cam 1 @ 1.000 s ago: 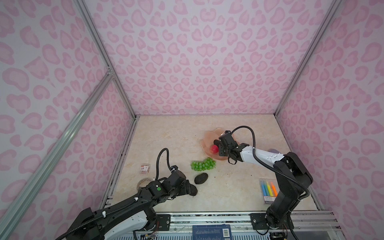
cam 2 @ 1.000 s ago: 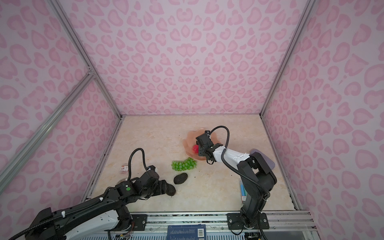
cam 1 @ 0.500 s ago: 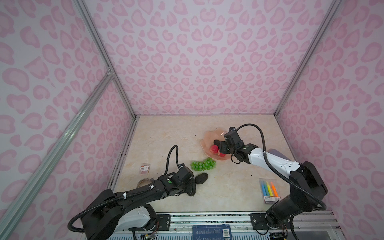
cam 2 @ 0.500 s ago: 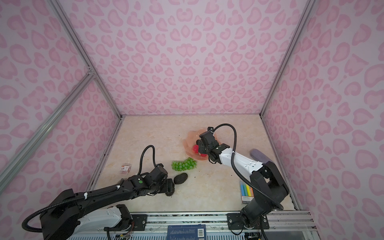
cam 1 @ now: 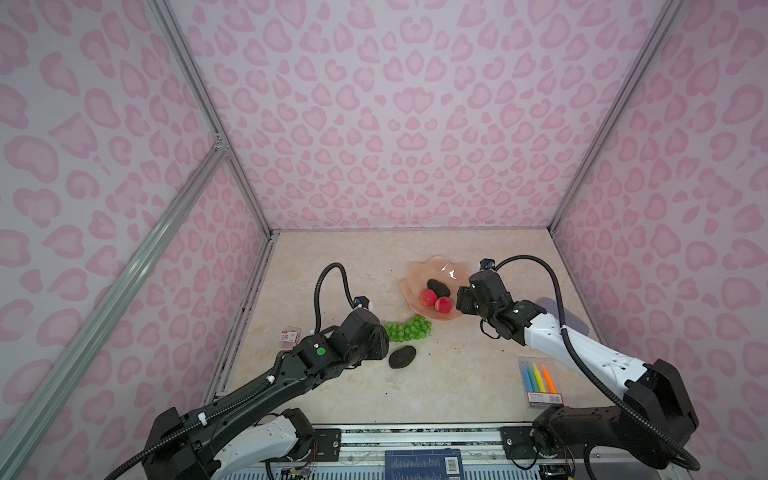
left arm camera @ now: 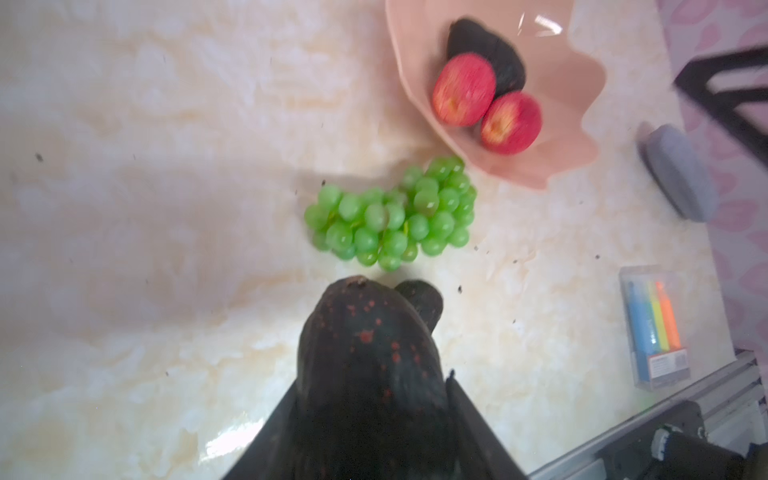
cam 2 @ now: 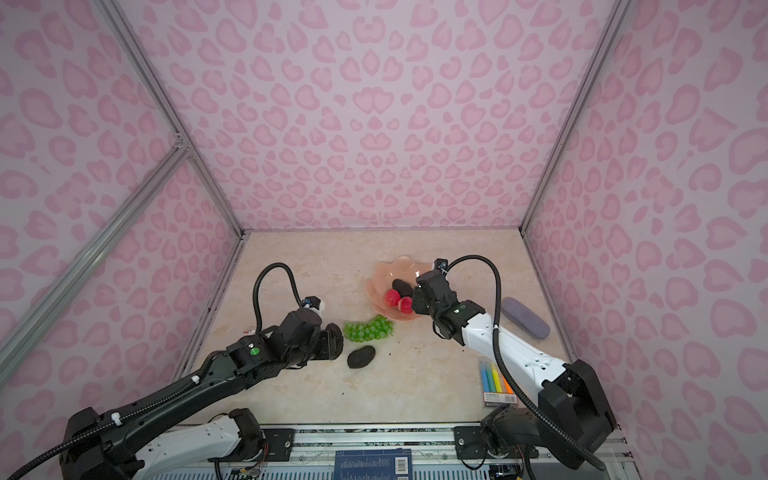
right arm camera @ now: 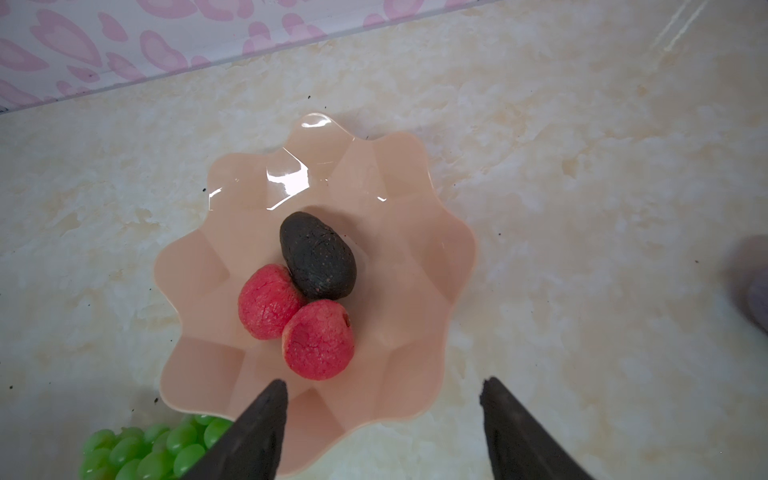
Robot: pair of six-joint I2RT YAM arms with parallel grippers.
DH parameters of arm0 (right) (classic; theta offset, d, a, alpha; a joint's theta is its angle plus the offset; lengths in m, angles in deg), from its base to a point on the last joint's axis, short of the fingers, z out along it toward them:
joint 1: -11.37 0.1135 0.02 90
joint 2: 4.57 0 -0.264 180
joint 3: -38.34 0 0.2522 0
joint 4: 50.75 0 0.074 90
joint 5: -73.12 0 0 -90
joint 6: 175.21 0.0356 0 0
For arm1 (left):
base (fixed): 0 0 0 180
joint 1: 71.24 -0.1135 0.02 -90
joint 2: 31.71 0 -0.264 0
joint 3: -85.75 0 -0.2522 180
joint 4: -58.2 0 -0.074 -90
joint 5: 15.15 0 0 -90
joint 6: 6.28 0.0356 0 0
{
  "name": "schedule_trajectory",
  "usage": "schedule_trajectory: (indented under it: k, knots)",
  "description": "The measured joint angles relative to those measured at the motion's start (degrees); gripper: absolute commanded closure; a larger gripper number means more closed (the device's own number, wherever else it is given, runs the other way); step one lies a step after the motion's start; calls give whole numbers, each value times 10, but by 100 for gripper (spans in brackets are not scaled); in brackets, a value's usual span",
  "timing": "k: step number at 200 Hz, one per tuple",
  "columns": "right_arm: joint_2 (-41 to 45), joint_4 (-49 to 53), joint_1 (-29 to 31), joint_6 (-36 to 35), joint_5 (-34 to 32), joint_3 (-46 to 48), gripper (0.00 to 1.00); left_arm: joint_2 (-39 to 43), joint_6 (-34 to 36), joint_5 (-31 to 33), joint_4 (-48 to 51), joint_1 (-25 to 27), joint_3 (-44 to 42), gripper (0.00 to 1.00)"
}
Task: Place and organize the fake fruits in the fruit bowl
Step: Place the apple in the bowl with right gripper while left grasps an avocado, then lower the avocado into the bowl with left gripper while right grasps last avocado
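Pinching avocado (left arm camera: pixel 365 353) in left end effector (cam 1: pixel 375 343) near grapes (left arm camera: pixel 390 216); holding right end effector (right arm camera: pixel 384 386) spread above rim of bowl (right arm camera: pixel 415 374).

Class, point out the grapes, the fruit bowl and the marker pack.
grapes (cam 1: pixel 408 328): in a top view, middle of the bunch.
fruit bowl (right arm camera: pixel 399 158): right wrist view, bare scalloped rim.
marker pack (cam 2: pixel 490 382): in a top view, middle of the pack.

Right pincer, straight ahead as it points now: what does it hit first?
Probably the nearer red fruit in the fruit bowl: the open right pincer points over the near rim at it. Depth is unclear; it could touch the bowl's floor first.
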Motion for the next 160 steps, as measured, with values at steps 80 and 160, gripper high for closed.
schedule_trajectory:
  k: [80, 160]
  knots:
    - [138, 49, 80, 45, 23, 82, 25, -346, 176, -76, -42, -77, 325, 53]
    - [-10, -31, 251, 217, 72, 67, 27, -551, 229, -108, -44, -105, 476, 53]
